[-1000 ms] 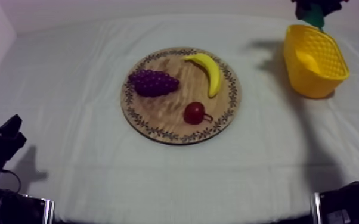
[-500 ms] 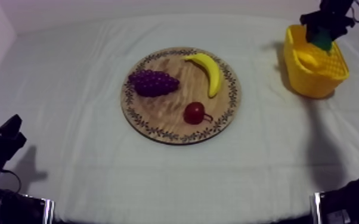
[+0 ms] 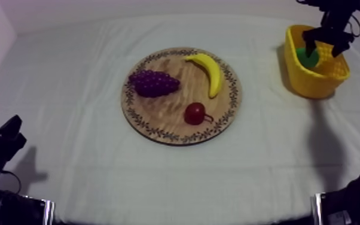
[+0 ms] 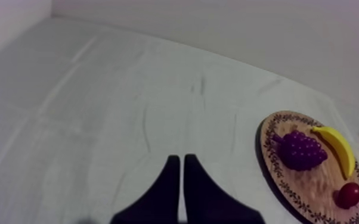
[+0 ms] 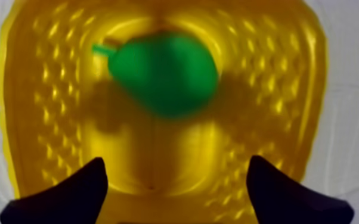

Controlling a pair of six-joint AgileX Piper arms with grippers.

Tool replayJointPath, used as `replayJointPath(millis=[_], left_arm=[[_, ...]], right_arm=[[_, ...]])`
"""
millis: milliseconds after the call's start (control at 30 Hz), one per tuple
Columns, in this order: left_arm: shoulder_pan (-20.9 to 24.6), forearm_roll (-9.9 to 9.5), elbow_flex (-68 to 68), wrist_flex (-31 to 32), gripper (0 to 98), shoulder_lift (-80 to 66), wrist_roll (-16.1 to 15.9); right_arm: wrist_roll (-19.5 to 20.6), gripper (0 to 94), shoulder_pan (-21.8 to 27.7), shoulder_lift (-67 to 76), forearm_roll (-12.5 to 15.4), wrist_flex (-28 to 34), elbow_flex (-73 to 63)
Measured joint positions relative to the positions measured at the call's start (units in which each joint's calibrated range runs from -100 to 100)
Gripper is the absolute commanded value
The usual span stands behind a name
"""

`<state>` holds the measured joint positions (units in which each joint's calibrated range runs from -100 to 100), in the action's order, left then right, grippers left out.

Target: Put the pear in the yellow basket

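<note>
Pear (image 5: 164,74) lies free on floor of yellow basket (image 5: 289,89), straight below right gripper (image 5: 176,170) — fingers (image 5: 68,196) wide apart, holding nothing — long axis running finger to finger.

A faintly creased grey-white cloth (image 3: 98,161) covers the whole table (image 3: 266,155), with a plain pale wall (image 3: 134,8) along the frame's top and in its upper left corner.

Looks wide open on the surface (image 3: 266,137) between wooden board (image 3: 165,112) and yellow basket (image 3: 308,84); only basket walls boxing in the pear (image 5: 164,74).
</note>
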<state>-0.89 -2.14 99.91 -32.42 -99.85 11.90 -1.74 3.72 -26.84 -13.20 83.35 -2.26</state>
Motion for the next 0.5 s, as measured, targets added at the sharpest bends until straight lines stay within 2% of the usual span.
replayJointPath(millis=[133, 300, 500], left_arm=[[0.0, 0.0, 0.0, 0.0, 0.1, 0.0, 0.0], [0.0, 0.0, 0.0, 0.0, 0.1, 0.0, 0.0], [0.0, 0.0, 0.0, 0.0, 0.1, 0.0, 0.0]], right_arm=[[-0.6, 65.4, 0.1, 1.8, 0.1, 0.1, -0.7], [-1.4, 49.3, 0.0, 5.7, 1.4, 0.0, -1.1], [-0.4, 25.8, -0.9, 13.7, 2.3, -4.7, 2.3]])
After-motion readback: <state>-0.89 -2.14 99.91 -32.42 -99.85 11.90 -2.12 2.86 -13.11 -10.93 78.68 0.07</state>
